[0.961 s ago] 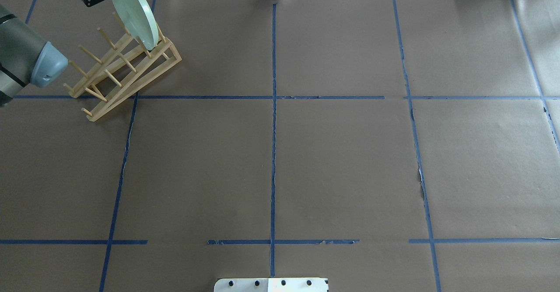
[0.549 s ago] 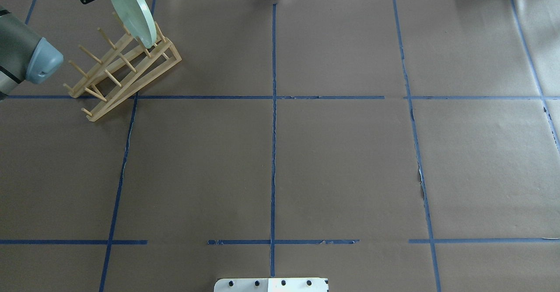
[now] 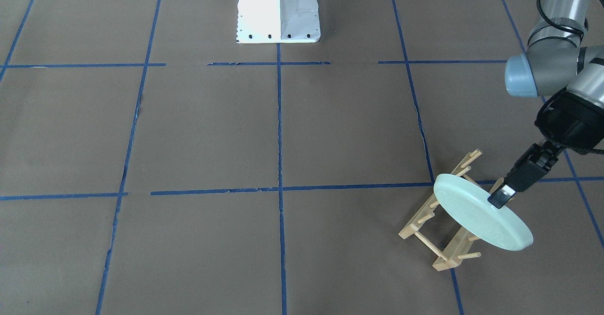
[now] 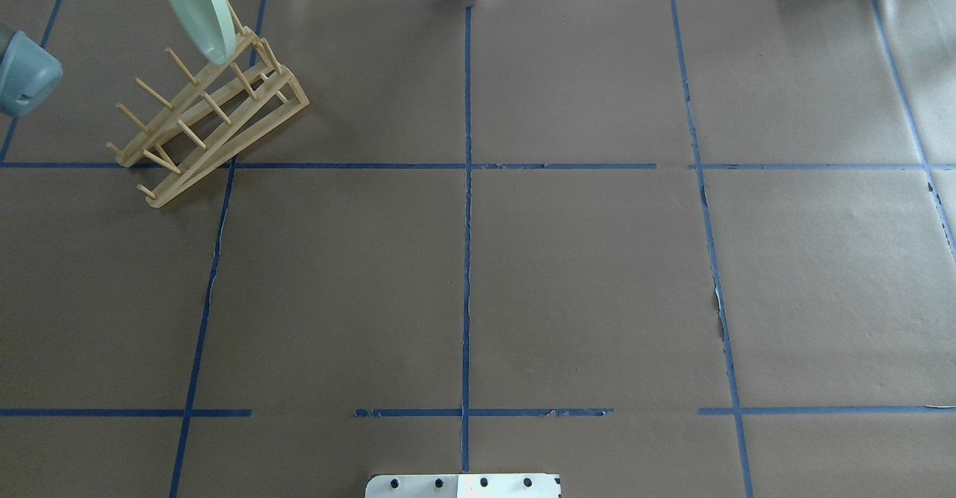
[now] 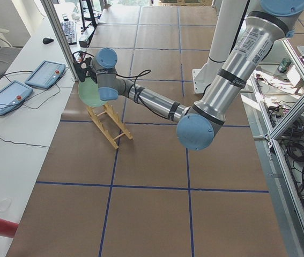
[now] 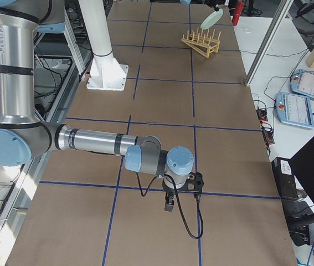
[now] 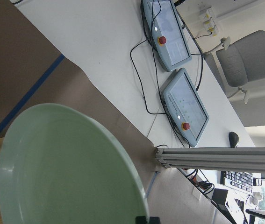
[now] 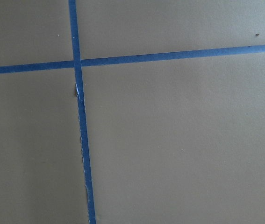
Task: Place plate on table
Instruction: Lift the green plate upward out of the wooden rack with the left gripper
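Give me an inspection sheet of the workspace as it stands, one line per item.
Surface: table, brown paper with a blue tape grid, tape frayed in places.
Job's things: plate, tilted, held above the wooden rack, not yet on the table.
Clutter: the rack, pegs bare.
Hands: left hand shut on the plate's rim; right hand low over the table, open and empty.
Cables: black cable at the left wrist.
Surroundings: two teach pendants on a white bench.

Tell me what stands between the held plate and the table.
The wooden rack stands below the plate, which the left tool holds by its rim. Bare table lies beside the rack.
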Robot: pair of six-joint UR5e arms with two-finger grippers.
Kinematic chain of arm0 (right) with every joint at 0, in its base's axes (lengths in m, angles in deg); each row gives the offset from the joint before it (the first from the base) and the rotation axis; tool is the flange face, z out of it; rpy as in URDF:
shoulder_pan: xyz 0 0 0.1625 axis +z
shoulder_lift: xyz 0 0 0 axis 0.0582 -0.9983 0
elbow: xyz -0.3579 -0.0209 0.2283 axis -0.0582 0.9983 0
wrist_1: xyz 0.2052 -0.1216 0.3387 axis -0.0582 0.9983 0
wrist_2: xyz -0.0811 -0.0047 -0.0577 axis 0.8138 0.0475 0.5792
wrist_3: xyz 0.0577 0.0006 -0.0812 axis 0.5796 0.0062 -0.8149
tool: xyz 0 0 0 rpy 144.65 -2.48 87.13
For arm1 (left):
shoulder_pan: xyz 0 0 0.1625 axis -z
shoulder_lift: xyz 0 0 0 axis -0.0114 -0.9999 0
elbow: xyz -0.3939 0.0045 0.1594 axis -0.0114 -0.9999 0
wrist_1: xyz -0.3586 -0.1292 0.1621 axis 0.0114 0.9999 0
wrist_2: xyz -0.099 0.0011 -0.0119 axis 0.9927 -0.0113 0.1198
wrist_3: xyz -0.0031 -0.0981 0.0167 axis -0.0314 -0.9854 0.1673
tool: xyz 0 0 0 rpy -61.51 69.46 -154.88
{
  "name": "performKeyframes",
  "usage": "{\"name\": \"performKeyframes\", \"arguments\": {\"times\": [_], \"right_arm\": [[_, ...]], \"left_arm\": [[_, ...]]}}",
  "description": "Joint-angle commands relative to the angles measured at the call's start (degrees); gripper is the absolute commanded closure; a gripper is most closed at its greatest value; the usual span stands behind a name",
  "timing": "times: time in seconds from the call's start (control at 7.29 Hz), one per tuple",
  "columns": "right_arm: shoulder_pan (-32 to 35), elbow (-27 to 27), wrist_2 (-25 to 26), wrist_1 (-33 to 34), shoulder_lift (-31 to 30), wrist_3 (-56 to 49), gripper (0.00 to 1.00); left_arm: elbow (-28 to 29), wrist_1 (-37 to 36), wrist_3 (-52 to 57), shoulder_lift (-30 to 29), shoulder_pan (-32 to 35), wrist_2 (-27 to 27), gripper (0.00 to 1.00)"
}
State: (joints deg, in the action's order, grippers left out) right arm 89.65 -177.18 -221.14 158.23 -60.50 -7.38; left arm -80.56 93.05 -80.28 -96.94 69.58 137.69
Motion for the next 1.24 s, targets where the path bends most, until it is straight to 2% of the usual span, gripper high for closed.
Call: {"name": "performKeyframes", "arguments": {"times": [0.0, 0.27, 0.69, 0.96, 1.1], "right_arm": [[0.0, 0.0, 0.0, 0.0, 0.0, 0.0, 0.0], [0.0, 0.0, 0.0, 0.0, 0.0, 0.0, 0.0], [0.0, 0.0, 0.0, 0.0, 0.0, 0.0, 0.0], [0.0, 0.0, 0.0, 0.0, 0.0, 0.0, 0.0], [0.0, 0.0, 0.0, 0.0, 0.0, 0.0, 0.0]], "left_arm": [[-0.1, 1.5, -0.3, 0.2, 3.2, 4.7, 1.0], [-3.4, -0.4, -0.9, -0.4, 3.5, 5.8, 1.0], [-12.0, -12.0, -0.5, -3.0, 2.5, 6.7, 1.0], [-15.8, -18.4, 0.1, -4.7, -2.6, 6.3, 1.0], [-16.4, -19.2, 0.3, -5.6, -5.3, 4.8, 1.0]]}}
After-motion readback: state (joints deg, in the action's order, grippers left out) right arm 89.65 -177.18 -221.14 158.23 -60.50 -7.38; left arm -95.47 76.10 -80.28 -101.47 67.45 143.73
